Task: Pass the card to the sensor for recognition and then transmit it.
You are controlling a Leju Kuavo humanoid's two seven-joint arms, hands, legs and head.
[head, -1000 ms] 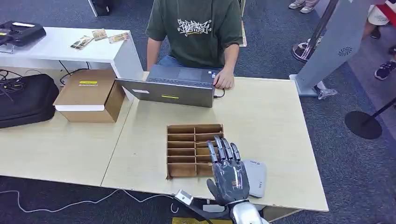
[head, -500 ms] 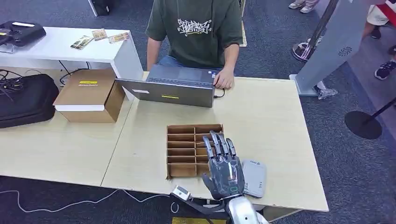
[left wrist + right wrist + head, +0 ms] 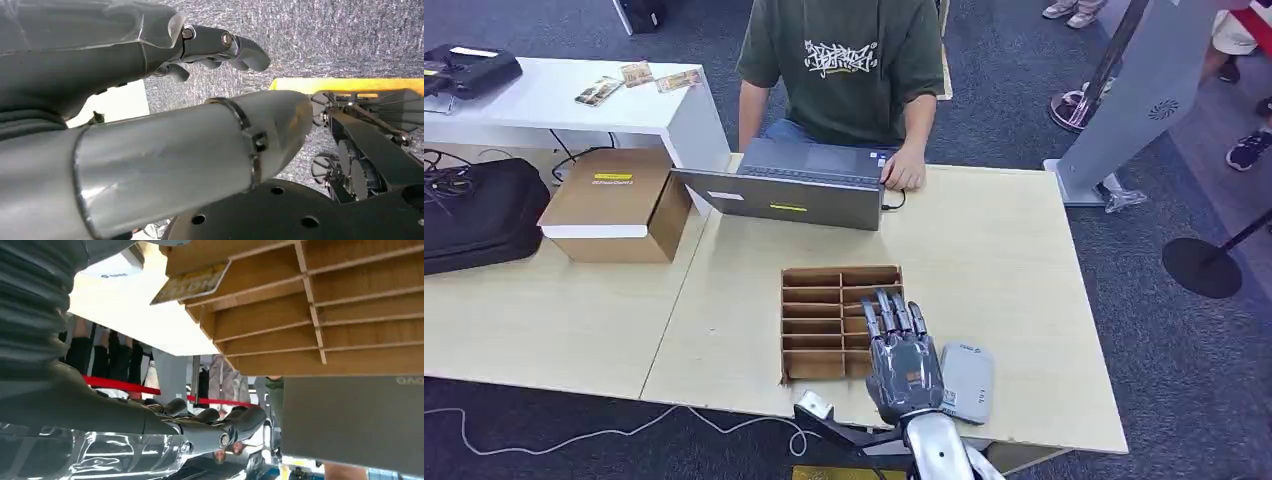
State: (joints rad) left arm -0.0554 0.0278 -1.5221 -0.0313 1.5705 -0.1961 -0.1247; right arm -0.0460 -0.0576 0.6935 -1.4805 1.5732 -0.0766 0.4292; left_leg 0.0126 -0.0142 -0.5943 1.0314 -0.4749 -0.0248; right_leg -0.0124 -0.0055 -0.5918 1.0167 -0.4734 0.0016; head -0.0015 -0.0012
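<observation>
1. The right hand [image 3: 906, 362] hovers, fingers extended and apart, holding nothing, over the near right corner of the wooden divider tray [image 3: 824, 320] on the bench [image 3: 1004, 260].
2. In the right wrist view, one card [image 3: 192, 284] lies in a tray slot just ahead of the fingers [image 3: 220, 432], its long axis running along the slot.
3. The grey sensor [image 3: 969, 380] lies flat, just right of the tray, beside the right hand.
4. The left hand [image 3: 150, 100] hangs beside the robot's body, well away from the tray; fingers curled, empty.
5. Count: four cards visible, one sensor, one tray; the right hand is nearer.
</observation>
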